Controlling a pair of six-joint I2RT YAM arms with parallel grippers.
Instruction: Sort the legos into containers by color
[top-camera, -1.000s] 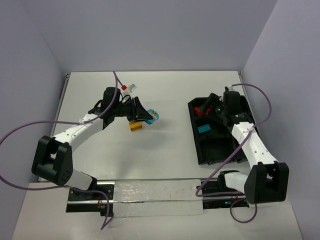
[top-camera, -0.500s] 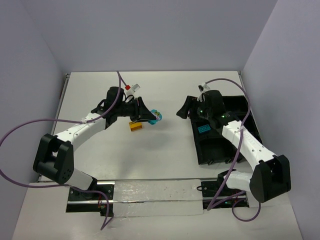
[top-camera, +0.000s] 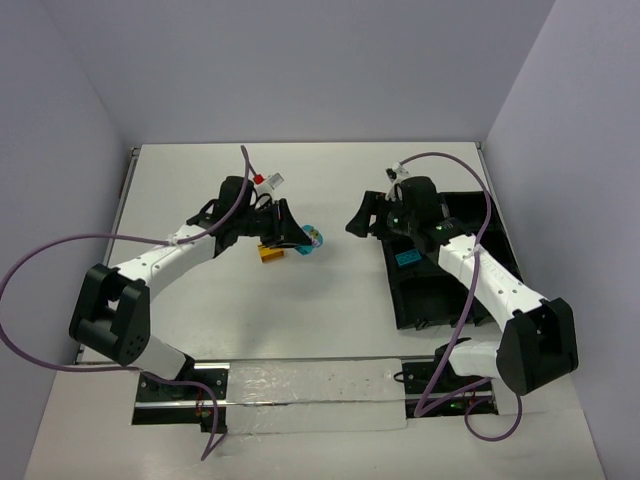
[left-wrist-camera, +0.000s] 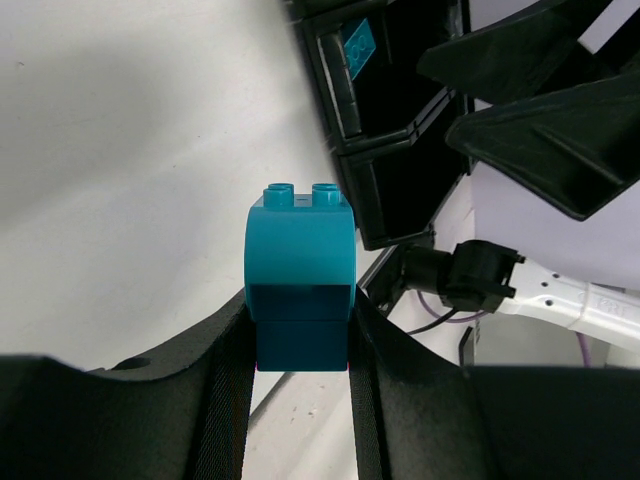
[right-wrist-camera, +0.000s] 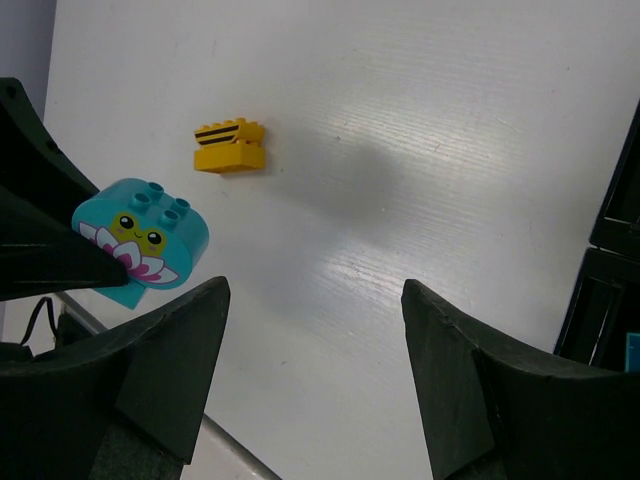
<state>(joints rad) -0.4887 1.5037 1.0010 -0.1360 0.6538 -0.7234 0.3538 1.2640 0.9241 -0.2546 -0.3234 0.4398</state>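
My left gripper is shut on a cyan-blue lego with a frog face, held above the table's middle; the brick sits between the fingers in the left wrist view and also shows in the right wrist view. A yellow-orange lego with black stripes lies on the table just below-left of it, also in the right wrist view. My right gripper is open and empty, left of the black containers. A cyan lego lies in one bin.
A small red and white piece is fixed to the left arm's wrist. The containers stand along the table's right side. A clear strip runs along the near edge between the arm bases.
My right gripper has left the tray's far bin and swung left over the table, open. My left gripper has held the cyan lego nearly in place.
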